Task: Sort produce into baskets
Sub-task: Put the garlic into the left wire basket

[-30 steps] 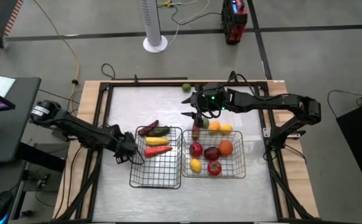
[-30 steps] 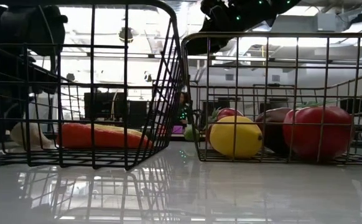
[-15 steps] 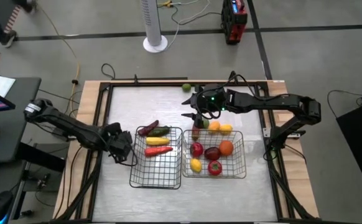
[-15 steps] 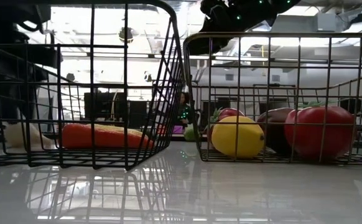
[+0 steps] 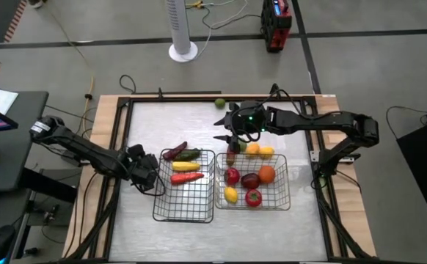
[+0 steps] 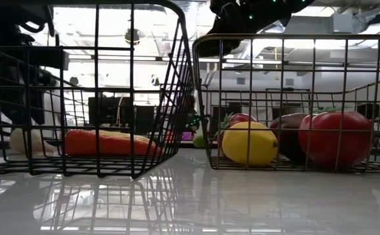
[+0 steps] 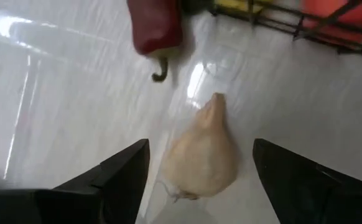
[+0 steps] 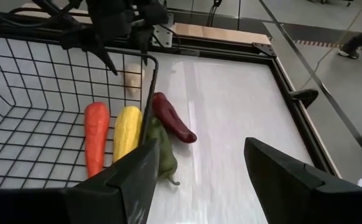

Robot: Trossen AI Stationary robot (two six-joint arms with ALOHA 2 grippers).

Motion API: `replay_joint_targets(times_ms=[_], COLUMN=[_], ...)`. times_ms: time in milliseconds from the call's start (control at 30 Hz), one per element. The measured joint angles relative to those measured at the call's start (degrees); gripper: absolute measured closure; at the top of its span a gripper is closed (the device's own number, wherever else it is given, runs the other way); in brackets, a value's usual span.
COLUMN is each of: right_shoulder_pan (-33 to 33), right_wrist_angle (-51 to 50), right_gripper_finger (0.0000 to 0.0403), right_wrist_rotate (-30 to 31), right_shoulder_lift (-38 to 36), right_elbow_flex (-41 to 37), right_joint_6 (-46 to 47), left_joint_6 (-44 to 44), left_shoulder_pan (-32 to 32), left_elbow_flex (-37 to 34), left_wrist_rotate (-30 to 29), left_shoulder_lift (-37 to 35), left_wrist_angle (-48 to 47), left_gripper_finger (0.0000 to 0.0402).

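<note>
White table [image 5: 177, 121] w/ two wire baskets [image 5: 185, 186] side by side mid-table; garlic [image 7: 201, 155], maroon pepper [image 5: 174, 152], green pepper [image 5: 188, 155] and a lime [image 5: 219, 103] lie loose.

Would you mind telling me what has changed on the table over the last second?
The left gripper has drawn back from the left basket's edge toward the table's left side, open, with the garlic lying on the table between its fingers. The right gripper stayed open over the right basket's far corner; produce and baskets have not moved.
</note>
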Motion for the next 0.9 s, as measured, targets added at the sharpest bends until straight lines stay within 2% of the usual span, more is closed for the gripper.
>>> replay_joint_targets(times_ms=[133,300,433,633,800,900], right_shoulder_pan=[0.4,0.8,0.7,0.7,0.3,0.0], right_wrist_angle=[0.0,0.1,0.4,0.4,0.2,0.2], right_gripper_finger=[0.0137,0.0137,0.0137,0.0137,0.0137,0.0137], right_wrist_rotate=[0.0,0.0,0.0,0.0,0.0,0.1], right_shoulder_lift=[0.0,0.0,0.0,0.0,0.0,0.0], right_elbow_flex=[0.0,0.0,0.0,0.0,0.0,0.0], right_joint_6=[-0.4,-0.4,-0.4,-0.5,-0.6,-0.6], left_joint_6=[-0.5,-0.8,-2.3,-3.0,-5.3,-5.7], left_shoulder_pan=[0.0,0.0,0.0,0.0,0.0,0.0], left_elbow_flex=[-2.9,-6.2,-6.3,-6.3,-5.4,-2.7], left_wrist_rotate=[2.3,5.8,4.7,2.9,5.9,8.1], left_shoulder_lift=[0.0,0.0,0.0,0.0,-0.1,-0.2], left_wrist_angle=[2.3,5.7,6.2,7.3,6.0,4.1], left_gripper_finger=[0.0104,0.0103,0.0114,0.0165,0.0220,0.0234])
